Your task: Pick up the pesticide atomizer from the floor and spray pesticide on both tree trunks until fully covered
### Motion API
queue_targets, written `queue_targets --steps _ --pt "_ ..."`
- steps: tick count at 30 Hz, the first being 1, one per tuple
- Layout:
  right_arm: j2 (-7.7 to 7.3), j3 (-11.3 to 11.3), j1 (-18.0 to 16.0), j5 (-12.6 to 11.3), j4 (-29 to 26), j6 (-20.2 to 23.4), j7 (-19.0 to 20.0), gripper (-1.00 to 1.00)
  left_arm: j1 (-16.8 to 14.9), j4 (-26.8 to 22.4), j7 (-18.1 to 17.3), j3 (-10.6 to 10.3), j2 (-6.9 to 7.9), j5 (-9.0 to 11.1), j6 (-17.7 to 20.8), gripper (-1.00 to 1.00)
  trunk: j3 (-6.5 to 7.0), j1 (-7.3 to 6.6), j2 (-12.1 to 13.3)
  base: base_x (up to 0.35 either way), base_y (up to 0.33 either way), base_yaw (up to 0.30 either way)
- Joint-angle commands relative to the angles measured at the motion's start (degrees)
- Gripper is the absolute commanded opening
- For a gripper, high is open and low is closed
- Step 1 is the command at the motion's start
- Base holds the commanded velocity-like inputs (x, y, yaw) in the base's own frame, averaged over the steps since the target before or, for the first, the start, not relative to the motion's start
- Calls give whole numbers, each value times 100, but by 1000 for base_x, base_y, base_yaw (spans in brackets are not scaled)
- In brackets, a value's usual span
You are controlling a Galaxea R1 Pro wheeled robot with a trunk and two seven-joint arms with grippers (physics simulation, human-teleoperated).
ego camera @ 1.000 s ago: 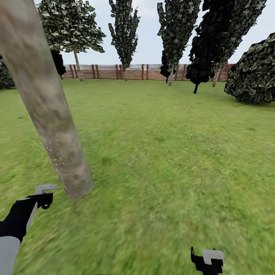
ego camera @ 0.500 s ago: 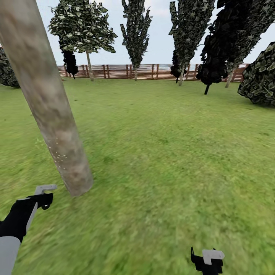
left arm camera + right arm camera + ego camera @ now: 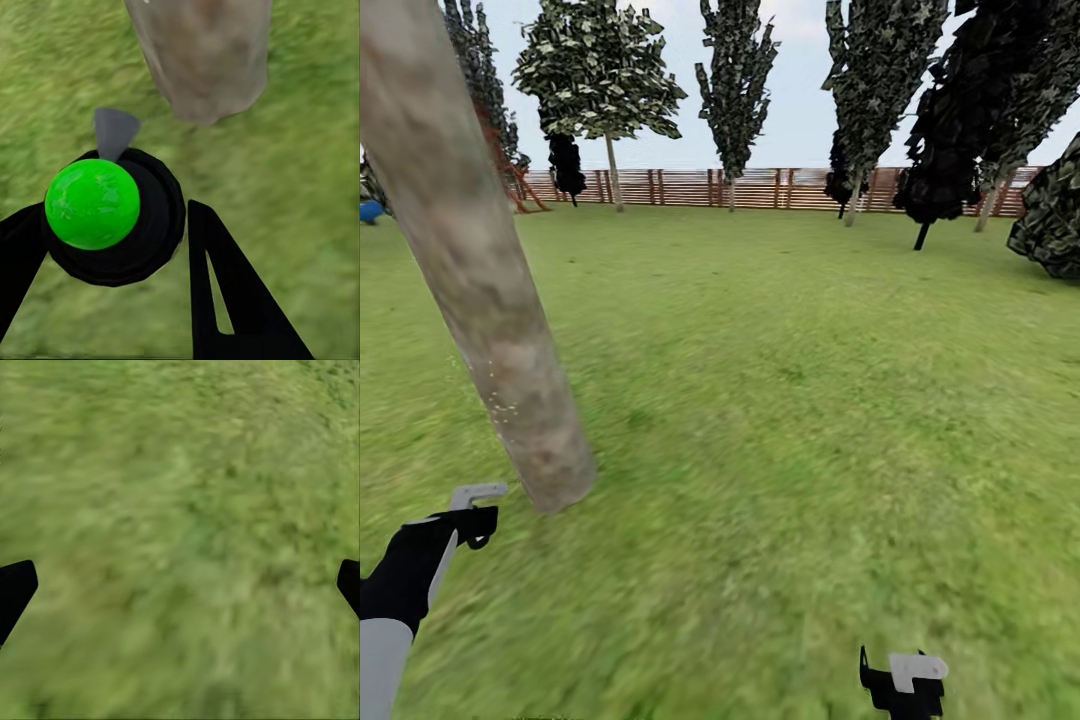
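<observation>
One thick, leaning, mottled grey-brown tree trunk [image 3: 480, 280] rises from the grass at the left, close in front of me. A few tiny white pesticide specks [image 3: 498, 392] dot its lower part. My left gripper [image 3: 470, 515] is shut on the pesticide atomizer [image 3: 94, 202], a round black body with a bright green ball on top. The atomizer's grey nozzle [image 3: 478, 493] points towards the trunk's base [image 3: 206, 67], a short way off. My right gripper [image 3: 905, 680] hangs open over bare grass, its fingertips [image 3: 15, 589] wide apart.
The green lawn [image 3: 790, 400] stretches to a brown slatted fence [image 3: 780, 188]. Along the fence stand a leafy tree with a pale thin trunk [image 3: 615, 170], several narrow dark trees and a round bush [image 3: 1050, 225] at the far right. A blue object [image 3: 370, 211] lies at the far left.
The camera has turned left: fence, far trees and bush slid right in the picture, and a blue object came into view. Both arms keep their places. Fewer white specks show on the trunk.
</observation>
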Motion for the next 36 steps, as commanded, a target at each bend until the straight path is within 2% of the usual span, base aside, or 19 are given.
queue_targets --steps 1,18,28,36 --pt "0 0 0 0 -1 0 0 100 0 0 2 0 0 -2 0 -100 0 0 0 92 -275 276" --pt "0 0 0 1 1 0 0 100 0 6 35 -6 -5 -11 -4 -100 0 0 0 92 -275 277" --pt "8 0 0 0 1 0 0 100 0 8 59 -11 -8 -11 -17 -100 0 0 0 95 -275 59" --pt "9 0 0 0 0 0 0 100 0 8 60 -22 -20 -6 -19 -100 0 0 0 124 -268 258"
